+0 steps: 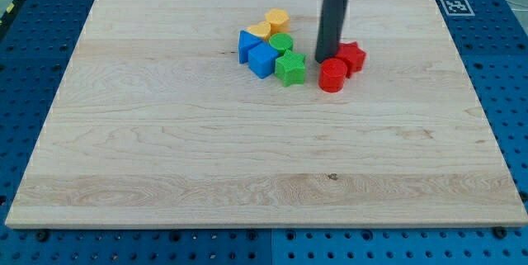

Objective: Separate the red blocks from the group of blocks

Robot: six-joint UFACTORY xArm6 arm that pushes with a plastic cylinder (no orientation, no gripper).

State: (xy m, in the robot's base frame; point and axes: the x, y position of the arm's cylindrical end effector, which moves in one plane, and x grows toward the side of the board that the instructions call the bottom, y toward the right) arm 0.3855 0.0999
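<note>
A red cylinder (333,75) and a red star-shaped block (351,55) sit together right of centre near the view's top. My tip (325,59) stands just left of the red star and above the red cylinder, touching or nearly touching them. To its left is a cluster: a green star-like block (290,68), a green cylinder (280,44), two blue blocks (262,60) (247,44), a yellow hexagonal block and a yellow block (260,30). A small gap parts the red cylinder from the green star-like block.
The wooden board (165,149) lies on a blue perforated table (33,50). A fiducial marker (452,5) sits at the board's top right corner.
</note>
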